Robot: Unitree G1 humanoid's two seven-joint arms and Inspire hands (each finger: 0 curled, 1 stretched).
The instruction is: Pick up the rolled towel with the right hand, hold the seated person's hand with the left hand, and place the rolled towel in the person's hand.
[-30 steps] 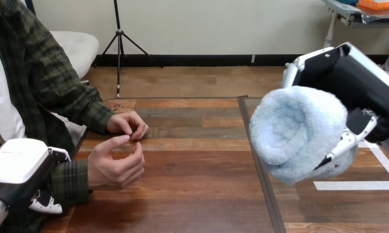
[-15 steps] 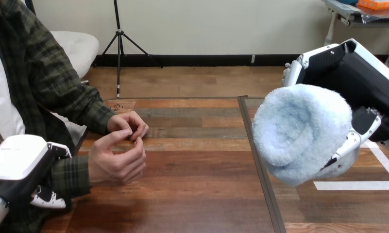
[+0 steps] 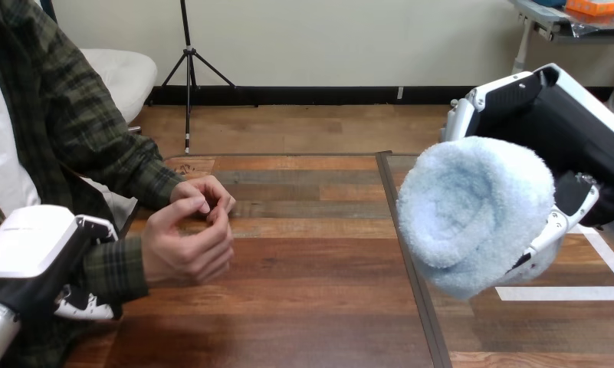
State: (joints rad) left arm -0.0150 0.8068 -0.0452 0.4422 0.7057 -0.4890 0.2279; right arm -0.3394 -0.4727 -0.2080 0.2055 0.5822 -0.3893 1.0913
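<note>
1. Far left, near corner: your left hand (image 3: 27, 249) sits low, pushed right up against the person's sleeve (image 3: 116, 268) at the wrist. I'd guess it's there to steady that arm for the handoff. I can't tell whether it's actually closed on the wrist or just lying alongside.
2. Just right of that is the person's near hand (image 3: 187, 249), loosely curled with the thumb close to the fingertips. It isn't opened into a cup, so my read is it's not ready to take anything yet.
3. The person's far hand (image 3: 204, 195) is a little farther back and looks to rest on the table. Its fingertips are right at the near hand's; touching or just shy of it, I can't say.
4. The table (image 3: 303, 307) is wood planks in mixed browns and looks smooth. A dark seam (image 3: 411, 268) runs near to far, right of the middle.
5. Right of the seam, the towel (image 3: 472, 207) is up off the table. It's a pale blue fluffy roll with its rolled end facing left toward the person, which suits a straight carry across. Your right hand (image 3: 579, 130) is wrapped around it from behind, with fingers (image 3: 558, 221) curled in along the lower right side. The grip looks solid. The towel is well apart from both of the person's hands, so most of the carry is left to do.
6. Near right, under the towel, white tape (image 3: 564, 293) is stuck on the table.
</note>
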